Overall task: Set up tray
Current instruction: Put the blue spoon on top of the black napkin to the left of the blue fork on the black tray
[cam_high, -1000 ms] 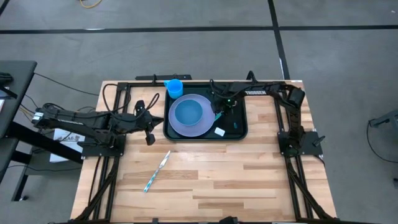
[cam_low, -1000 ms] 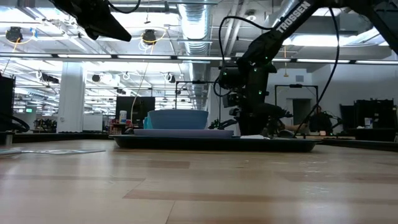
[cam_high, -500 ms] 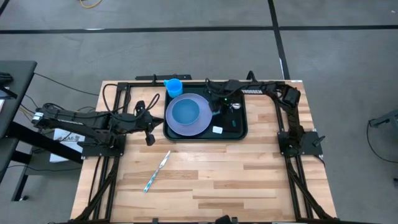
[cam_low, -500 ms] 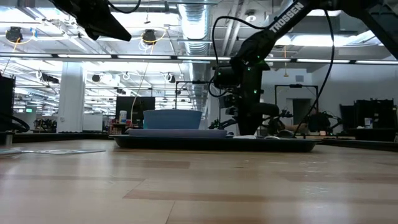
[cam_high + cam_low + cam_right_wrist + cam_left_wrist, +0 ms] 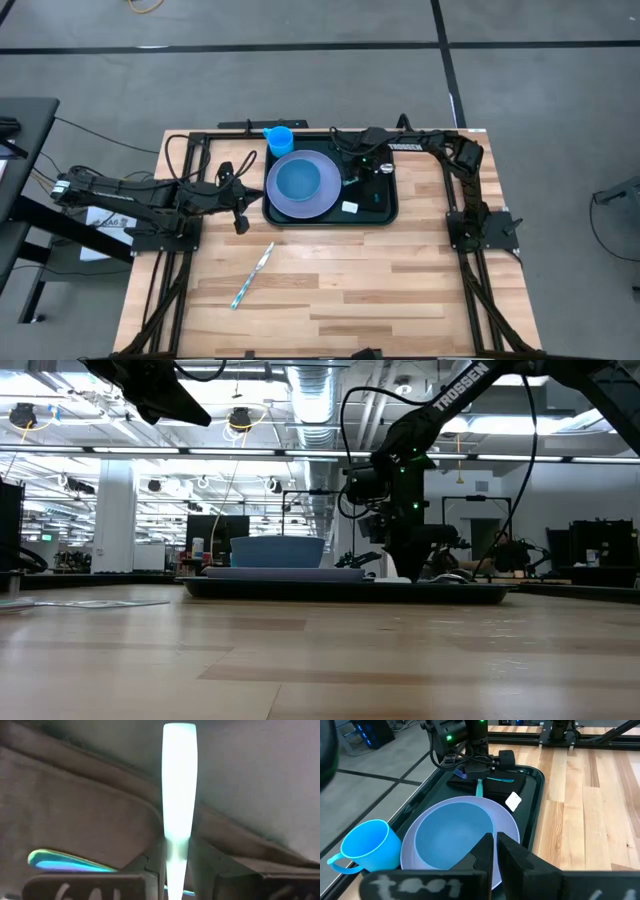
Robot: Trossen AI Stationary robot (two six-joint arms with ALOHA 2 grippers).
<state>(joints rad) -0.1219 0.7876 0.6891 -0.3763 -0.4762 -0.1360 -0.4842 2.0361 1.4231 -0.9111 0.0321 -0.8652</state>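
Note:
The dark tray [image 5: 385, 212] lies at the table's far middle. On its left part sits a lavender plate [image 5: 275, 200] with a blue bowl [image 5: 300, 182] in it. A black napkin [image 5: 512, 784] with a blue utensil [image 5: 500, 779] on it lies in the tray's right part. My right gripper [image 5: 355, 172] stands over the tray just right of the plate, shut on a teal-handled utensil [image 5: 479, 788]. My left gripper [image 5: 240, 220] hovers shut, left of the tray. A blue cup [image 5: 279, 138] stands in the tray's far left corner. My right gripper pinches the teal utensil's handle [image 5: 178, 845] between its two fingers, which point down from above and lie across it. The handle's free end [image 5: 179, 735] sticks out past the fingers toward the plate. The utensil's head is hidden, and I cannot tell whether it is clear of the tray.
A small white tag [image 5: 349, 208] lies on the tray near its front rim. Another utensil with a teal handle [image 5: 252, 275] lies on the bare wood in front of the tray, left of middle. Open table spreads across the near half.
My right gripper has risen slightly over the tray. The plate with the bowl has slid a little toward the tray's left end.

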